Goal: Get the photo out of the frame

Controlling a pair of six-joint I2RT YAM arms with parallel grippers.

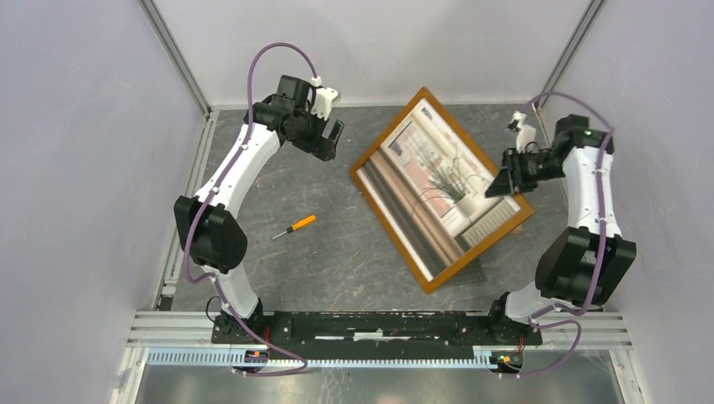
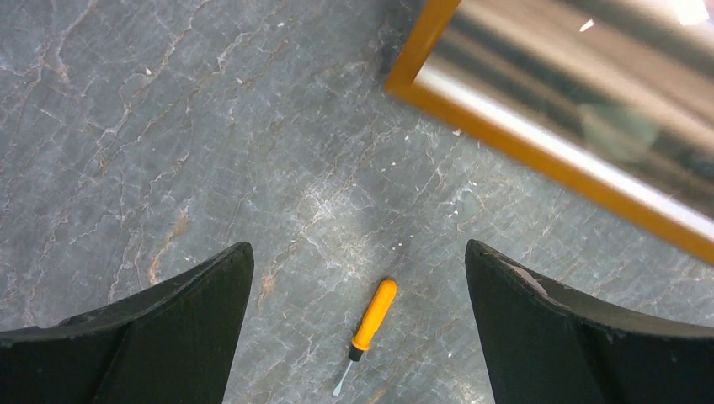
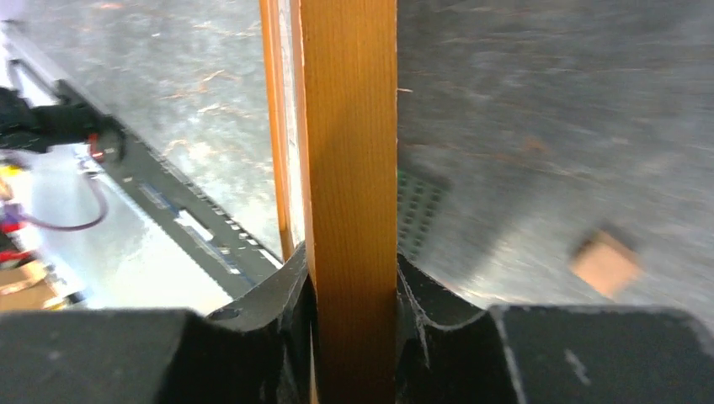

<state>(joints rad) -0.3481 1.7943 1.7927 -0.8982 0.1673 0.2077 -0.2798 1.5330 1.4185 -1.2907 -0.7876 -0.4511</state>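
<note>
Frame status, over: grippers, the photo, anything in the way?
Right gripper shut on the frame edge. Left gripper open, above the screwdriver, holding nothing. Photo in the frame, face up. Screwdriver lies apart from the frame.

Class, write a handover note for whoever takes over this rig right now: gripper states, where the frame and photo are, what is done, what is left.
Left gripper: open, empty, above the table, with an orange-handled screwdriver lying below it.
Right gripper: shut on the frame, clamping its wooden moulding at the right edge.
Photo: inside the frame, picture side up.
Done: frame gripped.
Left: free the photo and take it out.
</note>
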